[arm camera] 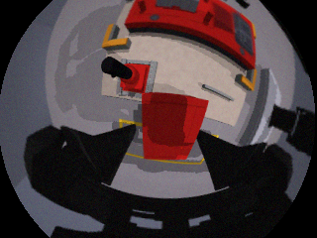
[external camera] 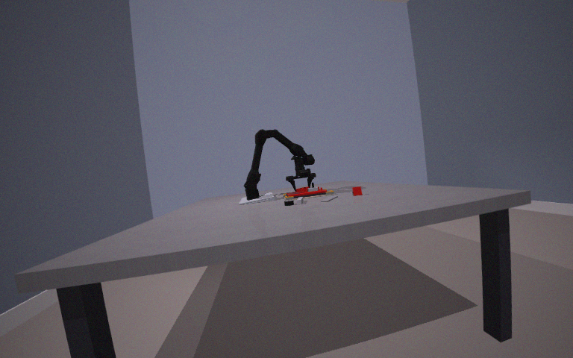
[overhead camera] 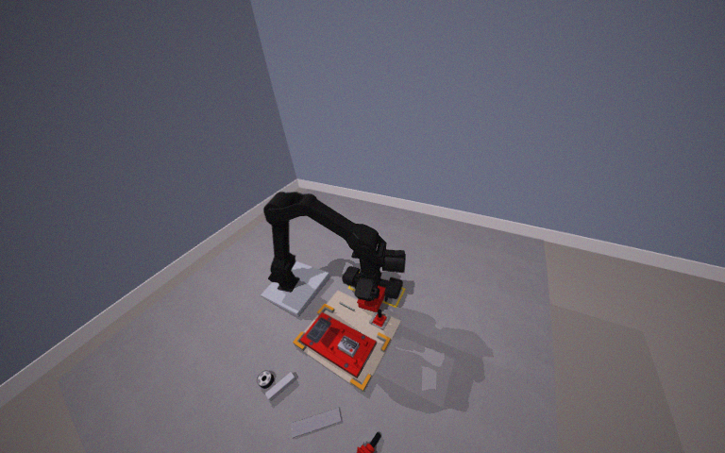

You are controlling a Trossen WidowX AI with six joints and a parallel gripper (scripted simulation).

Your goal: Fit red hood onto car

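And here we are, the engine block (overhead camera: 348, 344) in place on the chassis (overhead camera: 333, 333) (external camera: 307, 193) (arm camera: 192, 26), the hood (overhead camera: 369, 302) (external camera: 301, 189) (arm camera: 173, 124) not yet fitted! It sits off the deck, beside the jig board, by the yellow outline. The gripper (overhead camera: 372, 291) (external camera: 302, 189) (arm camera: 166, 130) is spread wide, holding nothing, fingers flanking the red shell. Grasp, lift, peg fit and retreat all remain. Tight quarters, though: the black-knobbed red piece (overhead camera: 379, 319) (arm camera: 135, 77) stands close by; upward looks the roomiest way out.
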